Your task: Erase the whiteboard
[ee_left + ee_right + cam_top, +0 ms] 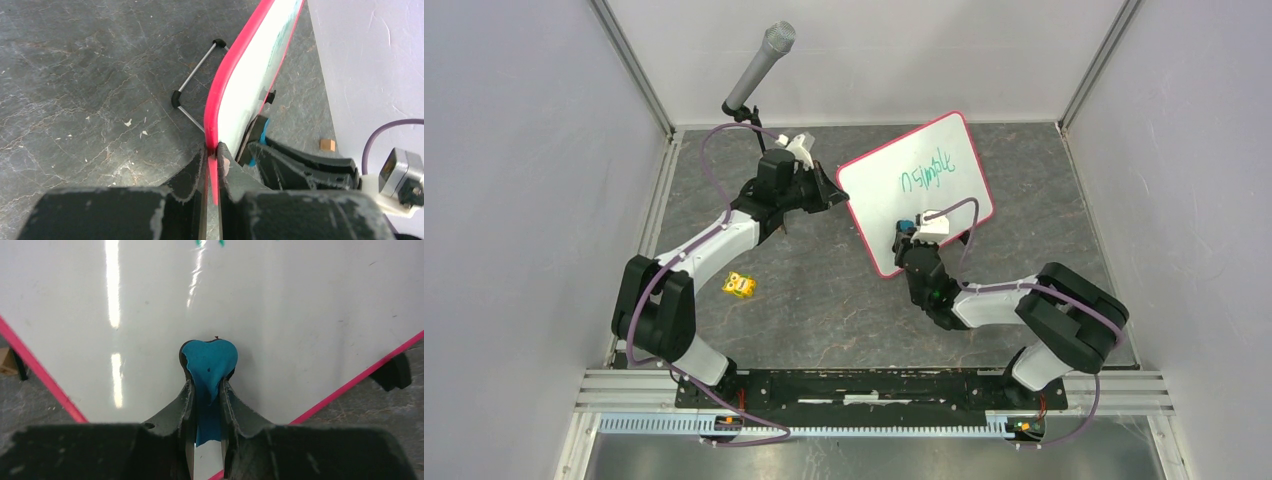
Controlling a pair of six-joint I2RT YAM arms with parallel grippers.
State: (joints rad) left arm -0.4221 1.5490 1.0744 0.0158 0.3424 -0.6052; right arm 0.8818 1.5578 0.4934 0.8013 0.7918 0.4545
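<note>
The top camera sits high behind the arm bases and looks down from far on the dark grey stone-patterned table (824,300). The left wrist camera, close behind the left gripper (212,150), faces along the edge of the small rectangular whiteboard (245,85) with a thin pink-red frame. The right wrist camera, behind the right gripper (206,387), faces its white surface squarely and very near, a teal-blue pad (210,360) in the centre. All views share both.

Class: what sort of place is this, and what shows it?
Probably a robot test cell in a lab: plain grey partition walls box in a dark stone-look tabletop, and a grey mesh-headed microphone is mounted at the back corner.
</note>
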